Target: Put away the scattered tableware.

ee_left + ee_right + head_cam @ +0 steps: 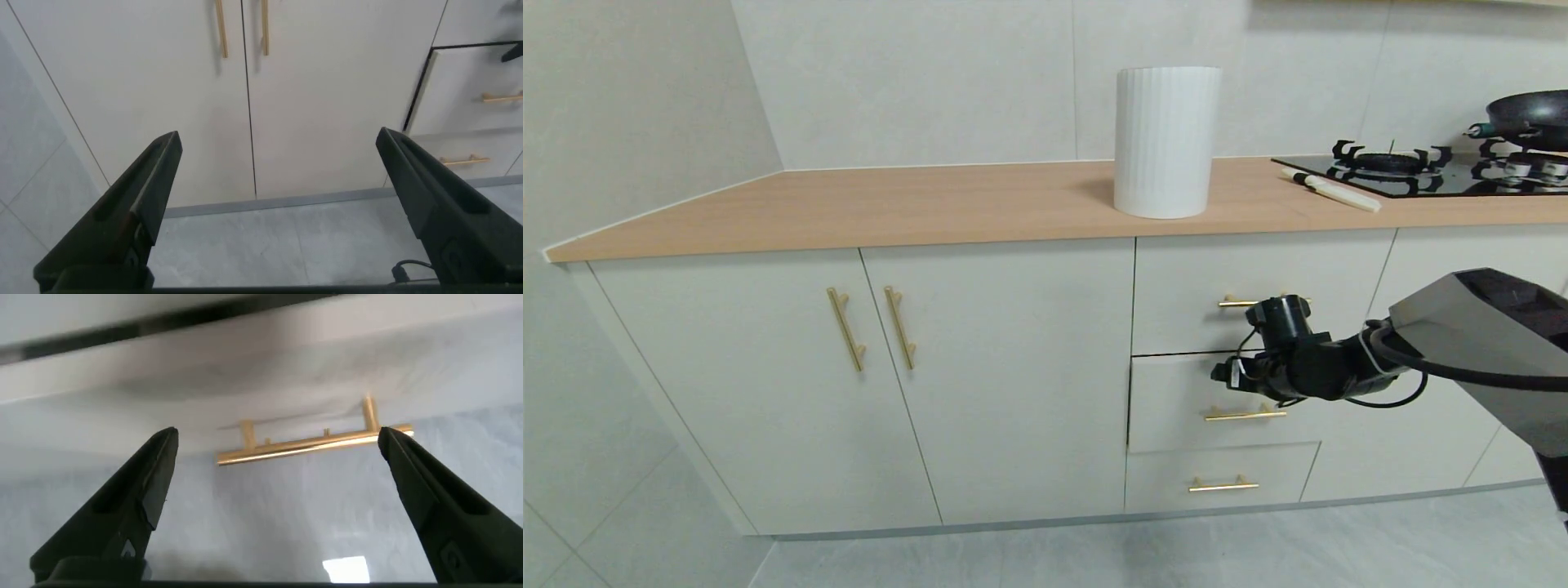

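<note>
- Along the bench (890,204), wood-topped, with tiled wall behind: one white ribbed container (1165,143) stands upright, left of the hob.
- One hob (1437,186) is set into the bench's right end. Two burners: left burner (1390,158) is bare, and one black pan (1531,114) sits on the right burner (1523,163).
- One cream utensil (1331,190), the tableware in question, lies flat and slantwise along the hob's front-left edge, near the bench's front edge and well right of the container. Its kind is too small to tell.
- Under the bench, left part: two cupboard doors, one upright gold handle each. Left door handle (846,328) and right door handle (899,327) stand side by side at the seam.
- Right of the doors are three stacked drawers, one gold bar handle each.
- Top drawer (1258,269) and bottom drawer (1258,469) sit flush.
- Middle drawer (1176,408) stands slightly out, with a dark gap along its top and left edges.
- Right gripper (1225,374) hangs in front of the middle drawer, just above the middle handle (1245,415). Its fingers (139,498) are spread wide, gripping nothing. In the wrist view the bar lies across beyond the tips; contact cannot be told.
- Left gripper (278,147) sits low, facing the foot of the cupboard doors and the floor (270,245). Its fingers (135,204) are wide apart, empty.
</note>
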